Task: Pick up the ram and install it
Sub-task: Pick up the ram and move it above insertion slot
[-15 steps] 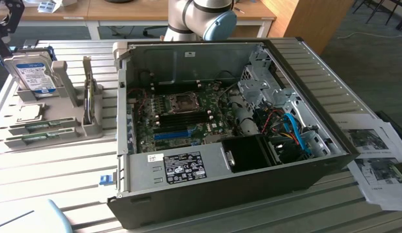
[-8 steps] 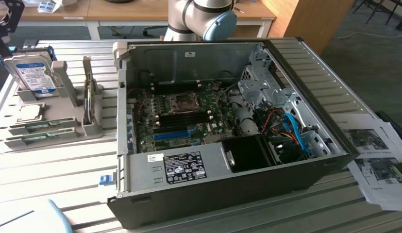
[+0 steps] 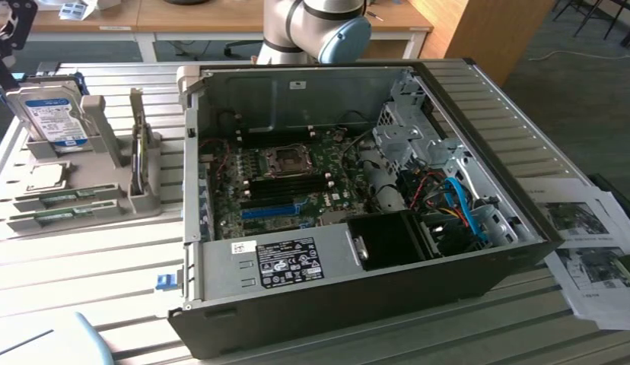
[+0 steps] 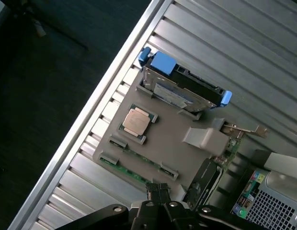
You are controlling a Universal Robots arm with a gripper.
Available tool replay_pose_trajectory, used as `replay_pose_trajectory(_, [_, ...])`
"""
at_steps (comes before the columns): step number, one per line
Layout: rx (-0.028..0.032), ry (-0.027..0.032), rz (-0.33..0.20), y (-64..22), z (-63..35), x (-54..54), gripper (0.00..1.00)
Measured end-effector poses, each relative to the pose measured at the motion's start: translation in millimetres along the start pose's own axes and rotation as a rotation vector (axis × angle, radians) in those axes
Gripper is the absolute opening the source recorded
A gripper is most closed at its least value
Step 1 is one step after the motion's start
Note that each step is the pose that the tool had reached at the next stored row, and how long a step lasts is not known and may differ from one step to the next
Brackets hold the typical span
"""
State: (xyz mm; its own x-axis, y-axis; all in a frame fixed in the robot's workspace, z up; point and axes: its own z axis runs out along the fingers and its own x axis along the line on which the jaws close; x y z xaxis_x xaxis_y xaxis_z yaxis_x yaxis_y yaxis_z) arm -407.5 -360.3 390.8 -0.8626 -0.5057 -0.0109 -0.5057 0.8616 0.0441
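Ram parked in grey holder; gripper clenched, empty.
Exterior view: ram (image 3: 63, 200) lies beside the computer case (image 3: 345, 304), on the exterior view's left, long axis crosswise. Wrist view: gripper (image 4: 159, 190) near the ram's end, which runs along the holder (image 4: 172, 139) edge.

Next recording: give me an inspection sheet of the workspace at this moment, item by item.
Surface: slatted metal table carrying an open computer case and a grey parts holder.
Job's things: ram sticks lie in the holder, not picked up.
Clutter: hard drive, processor chip, printed sheets.
Grippers: gripper with fingers shut and empty, hovering over the holder near the ram.
Cables: blue and red cables inside the case.
Surroundings: wooden desks, dark floor.
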Motion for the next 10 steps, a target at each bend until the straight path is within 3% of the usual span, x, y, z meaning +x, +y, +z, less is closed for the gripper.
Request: replay_pose_trajectory(10, [-0.0012,0.005,-0.113,0.0,0.0,0.0,0.09])
